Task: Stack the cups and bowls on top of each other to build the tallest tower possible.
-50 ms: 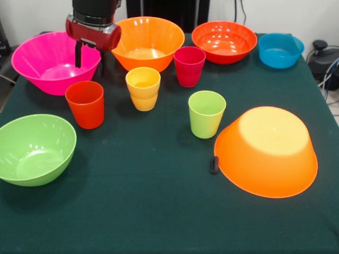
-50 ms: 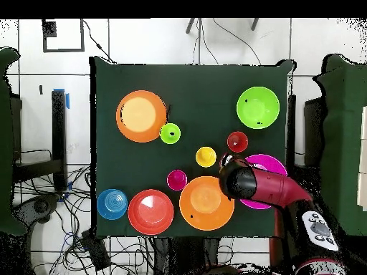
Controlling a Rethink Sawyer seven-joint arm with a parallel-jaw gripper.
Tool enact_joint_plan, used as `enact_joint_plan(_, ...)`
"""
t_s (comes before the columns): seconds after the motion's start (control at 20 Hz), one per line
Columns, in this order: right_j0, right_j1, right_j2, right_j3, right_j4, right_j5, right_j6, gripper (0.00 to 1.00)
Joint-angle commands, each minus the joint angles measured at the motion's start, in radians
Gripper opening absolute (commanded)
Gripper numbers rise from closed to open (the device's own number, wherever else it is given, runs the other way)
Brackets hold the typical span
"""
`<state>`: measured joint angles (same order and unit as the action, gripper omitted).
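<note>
My gripper [image 1: 90, 59] hangs open and empty over the right rim of the large pink bowl [image 1: 47, 63], just behind the orange-red cup [image 1: 85, 104]. The yellow cup [image 1: 143, 88], crimson cup [image 1: 189, 66] and lime green cup [image 1: 206, 114] stand upright and apart mid-table. An upright orange bowl [image 1: 148, 42], a red-orange bowl [image 1: 224, 41] and a small blue bowl [image 1: 280, 50] line the far edge. A lime green bowl [image 1: 34, 149] sits near left. A second orange bowl [image 1: 266, 151] lies upside down near right. In the overhead view the arm [image 2: 272, 187] hides part of the pink bowl [image 2: 271, 162].
A small black object [image 1: 214, 164] lies on the dark green cloth [image 1: 148, 211] against the upturned orange bowl's rim. Cables and a black device [image 1: 323, 58] sit beyond the table's right edge.
</note>
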<state>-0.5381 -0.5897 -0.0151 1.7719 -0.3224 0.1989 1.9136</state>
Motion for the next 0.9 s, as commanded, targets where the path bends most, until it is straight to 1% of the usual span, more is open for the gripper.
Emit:
enact_joint_plan(0.05, 0.037, 0.017, 0.034, 0.05, 0.039, -0.028, 0.162, 1.0)
enact_joint_plan(0.55, 0.051, 0.023, 0.016, 0.06, 0.047, -0.042, 0.17, 1.0)
enact_joint_plan(0.7, 0.062, 0.031, 0.001, 0.067, 0.071, -0.049, 0.198, 1.0)
enact_joint_plan(0.9, 0.068, 0.03, -0.003, 0.08, 0.099, -0.039, 0.199, 1.0)
